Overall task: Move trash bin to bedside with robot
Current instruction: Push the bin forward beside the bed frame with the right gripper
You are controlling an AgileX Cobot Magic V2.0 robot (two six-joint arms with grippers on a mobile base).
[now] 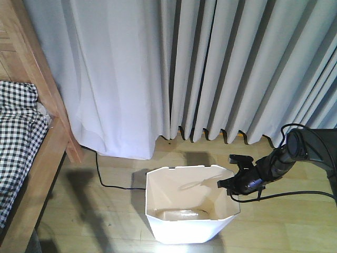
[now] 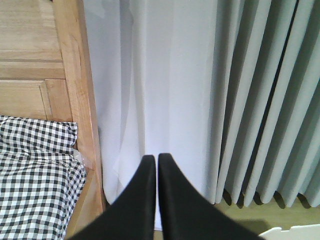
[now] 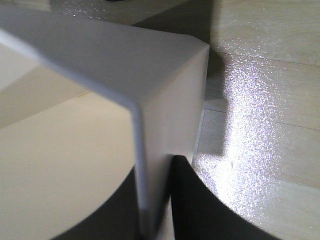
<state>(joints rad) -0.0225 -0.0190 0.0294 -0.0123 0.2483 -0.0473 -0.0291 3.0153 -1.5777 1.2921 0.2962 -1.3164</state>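
Right gripper [image 3: 156, 200] clamped the trash bin [image 1: 184, 211] by its right rim wall, one finger inside. You saw the bin on the floor, well right of the bedside [image 1: 50, 132]; left gripper [image 2: 156, 200] was closed, empty.

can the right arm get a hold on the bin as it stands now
Probably yes. The right gripper already straddles the bin wall at its right rim, one finger inside and one outside, with nothing between them but the wall.

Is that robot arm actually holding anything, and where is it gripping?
Yes. The right gripper holds the trash bin by its rim wall, one finger inside and one outside. The left gripper is shut on nothing.
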